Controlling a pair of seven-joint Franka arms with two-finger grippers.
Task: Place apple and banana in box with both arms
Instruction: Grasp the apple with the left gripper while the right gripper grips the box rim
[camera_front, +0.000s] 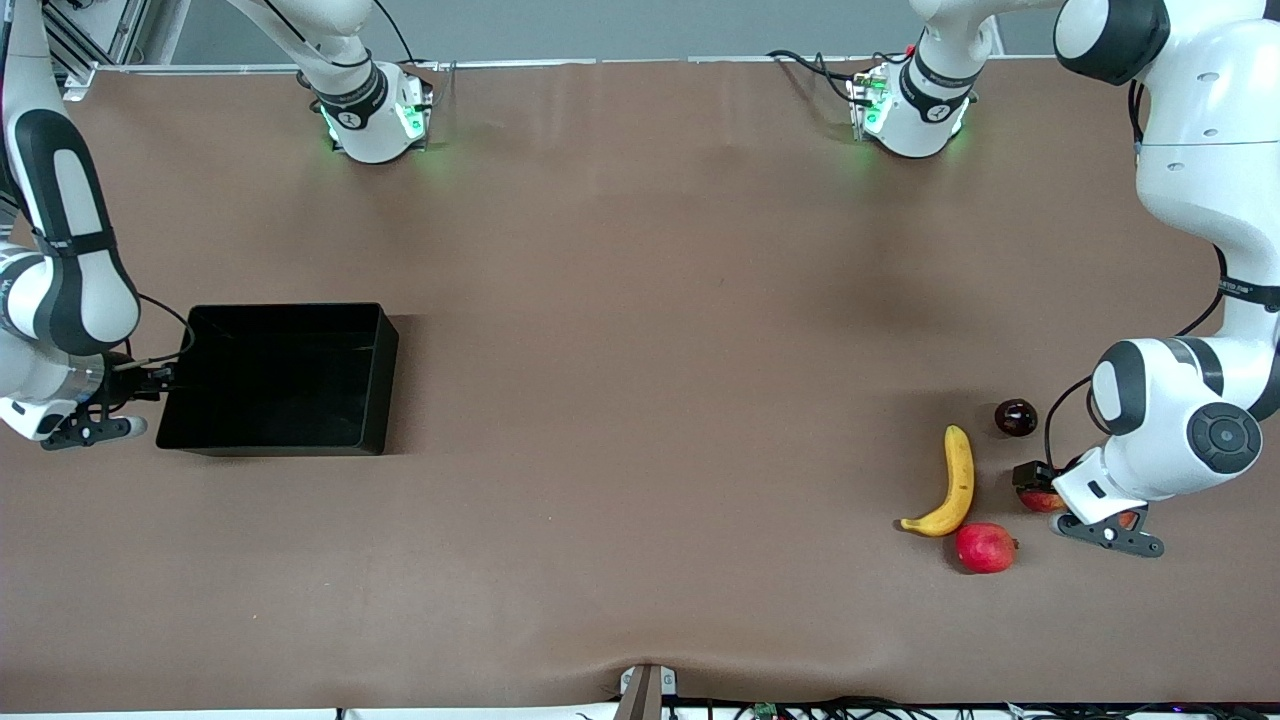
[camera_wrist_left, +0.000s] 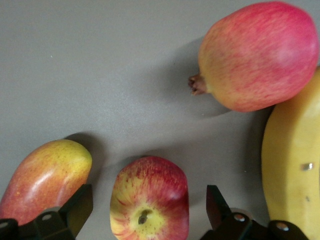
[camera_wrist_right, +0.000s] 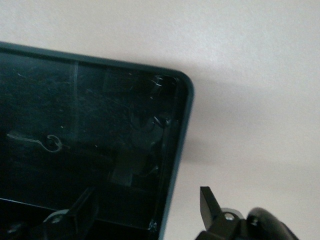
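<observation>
Red with yellow streaks, the apple (camera_wrist_left: 150, 197) sits on the brown tabletop (camera_front: 640, 400) at the left arm's end, between the spread fingers (camera_wrist_left: 216, 202) of my left tool (camera_wrist_left: 148, 210), which is low around it without pinching. A mango (camera_wrist_left: 45, 180) lies just beside the apple, and the banana (camera_front: 952, 487) and a pinkish-red fruit with a nub (camera_front: 985, 547) lie near, toward the right arm's end. A dark round fruit (camera_front: 1015, 417) rests farther from the front camera. My right tool (camera_wrist_right: 145, 212) is at the wall of the black box (camera_front: 280, 440) at the right arm's end, one finger inside the wall and one outside, spread and not yet clamped.
</observation>
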